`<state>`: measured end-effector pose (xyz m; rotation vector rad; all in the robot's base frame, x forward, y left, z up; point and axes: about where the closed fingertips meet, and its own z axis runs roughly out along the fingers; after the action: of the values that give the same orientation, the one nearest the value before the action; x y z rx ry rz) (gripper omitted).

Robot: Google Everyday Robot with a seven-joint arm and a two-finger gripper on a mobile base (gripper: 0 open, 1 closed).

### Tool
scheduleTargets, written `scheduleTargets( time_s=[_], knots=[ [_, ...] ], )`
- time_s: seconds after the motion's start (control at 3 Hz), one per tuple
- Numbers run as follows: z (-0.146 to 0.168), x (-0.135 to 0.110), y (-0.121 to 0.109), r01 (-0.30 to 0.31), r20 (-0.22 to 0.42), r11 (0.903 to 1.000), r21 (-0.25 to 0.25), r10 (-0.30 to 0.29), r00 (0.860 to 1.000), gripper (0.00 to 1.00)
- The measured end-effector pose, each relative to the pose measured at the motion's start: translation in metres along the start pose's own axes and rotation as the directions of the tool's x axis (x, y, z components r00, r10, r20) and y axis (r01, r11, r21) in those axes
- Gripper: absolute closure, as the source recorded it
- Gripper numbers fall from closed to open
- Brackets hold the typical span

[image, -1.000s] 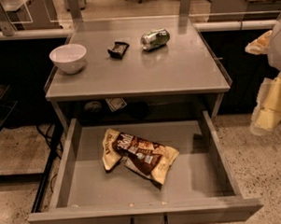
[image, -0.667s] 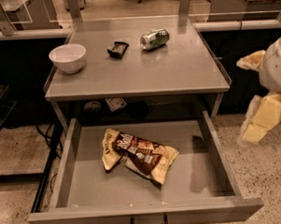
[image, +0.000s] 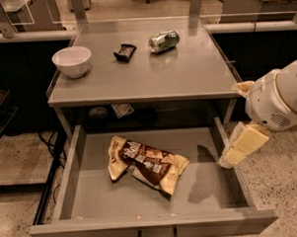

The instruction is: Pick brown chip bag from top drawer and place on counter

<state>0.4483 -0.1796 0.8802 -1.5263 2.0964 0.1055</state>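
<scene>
Over the right edge of the top drawer [image: 71, 175], about midway along its side wall, the gripper [image: 241, 148] is hanging from a rounded white arm segment that is reaching in from the right. Its cream-coloured end is sitting just above the drawer's right rim. Whether it is spread or closed is not showing from this angle, and it is gripping nothing.

The drawer is standing pulled fully out beneath the counter [image: 196, 76], with a dark pull handle [image: 157, 235] showing at the middle of its front edge. The brown chip bag [image: 148, 165] is lying flat on the drawer floor, slightly left of centre and angled from the back left towards the front right, well apart from the gripper. Pale lettering is running across its dark brown middle, but no word or brand is reading clearly.

On the counter, a white bowl [image: 72, 60] is sitting near the left edge. A small black wrapper [image: 124, 51] is lying towards the back, and a crushed silver-green can [image: 164, 41] is resting on its side just right of it. Neither is showing readable print.
</scene>
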Motion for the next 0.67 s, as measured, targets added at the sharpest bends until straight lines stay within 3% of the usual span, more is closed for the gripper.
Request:
scheduleTargets(
  time_s=[0.33,0.67],
  knots=[
    [0.028,-0.011,0.016,-0.003,0.032,0.9991,-0.043,0.004,0.999,0.00],
    [0.072,-0.031,0.039,-0.008,0.103,0.9939,-0.110,0.019,0.994,0.00]
  ],
)
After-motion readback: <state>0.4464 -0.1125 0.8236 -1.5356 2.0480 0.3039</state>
